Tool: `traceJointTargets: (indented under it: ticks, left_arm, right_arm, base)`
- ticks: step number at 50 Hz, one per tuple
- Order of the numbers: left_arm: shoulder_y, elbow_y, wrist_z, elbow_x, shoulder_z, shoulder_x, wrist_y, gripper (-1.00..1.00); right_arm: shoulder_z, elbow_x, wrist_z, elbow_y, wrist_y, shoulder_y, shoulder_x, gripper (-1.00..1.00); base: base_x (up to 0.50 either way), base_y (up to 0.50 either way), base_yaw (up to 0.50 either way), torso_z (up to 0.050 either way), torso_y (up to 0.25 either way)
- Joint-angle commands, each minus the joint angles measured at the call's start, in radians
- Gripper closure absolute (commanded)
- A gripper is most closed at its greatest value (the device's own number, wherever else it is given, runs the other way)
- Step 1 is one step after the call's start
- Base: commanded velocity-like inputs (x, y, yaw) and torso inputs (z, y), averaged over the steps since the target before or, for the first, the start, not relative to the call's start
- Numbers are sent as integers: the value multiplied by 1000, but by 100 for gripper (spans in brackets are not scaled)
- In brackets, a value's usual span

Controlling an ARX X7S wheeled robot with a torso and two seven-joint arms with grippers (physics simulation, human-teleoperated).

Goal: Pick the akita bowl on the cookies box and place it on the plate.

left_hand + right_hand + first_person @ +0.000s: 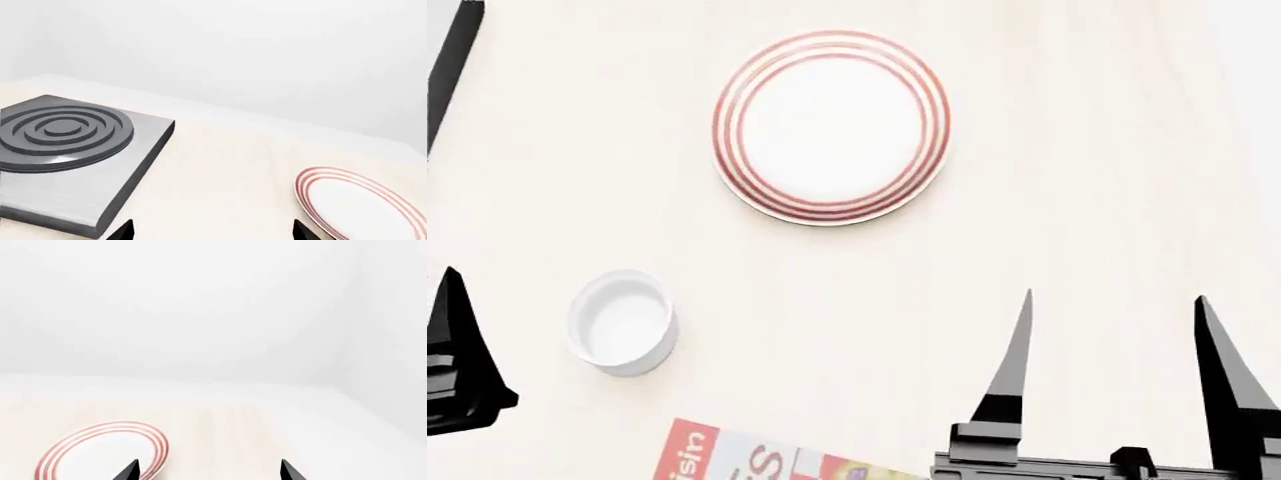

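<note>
The akita bowl is out of view in every frame. Only a red and white corner of the cookies box [747, 460] shows, at the head view's bottom edge. The plate [830, 125], white with red rings, lies flat and bare at the far middle of the table; it also shows as the plate [363, 205] and the plate [100, 452] in the wrist views. My right gripper [1114, 300] hovers open and holds nothing, nearer than the plate and to its right. My left gripper [212, 227] is open too, with bare tabletop between its tips.
A small plain white bowl [623, 322] stands on the pale wooden table [1068, 200] at the near left, beside one left finger [454, 340]. A grey stove burner block [67, 150] sits at the far left, its corner [447, 60] in the head view.
</note>
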Motion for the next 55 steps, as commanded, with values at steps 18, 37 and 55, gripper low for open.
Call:
traceJointTargets:
  ticks: [18, 37, 55]
  left_arm:
    - [-133, -46, -15, -11, 50, -68, -159, -100]
    - [-223, -102, 155, -148, 79, -148, -240, -100]
    - [-229, -95, 214, -184, 76, -171, -221, -100]
  right_arm:
    - [-19, 149, -75, -65, 290, 98, 123, -100]
    - [-95, 188, -148, -156, 441, 175, 230, -100]
    - [-137, 393, -235, -287, 708, 317, 319, -100]
  base:
    - [0, 0, 0, 0, 0]
    - [0, 0, 0, 0, 0]
    - [0, 0, 0, 0, 0]
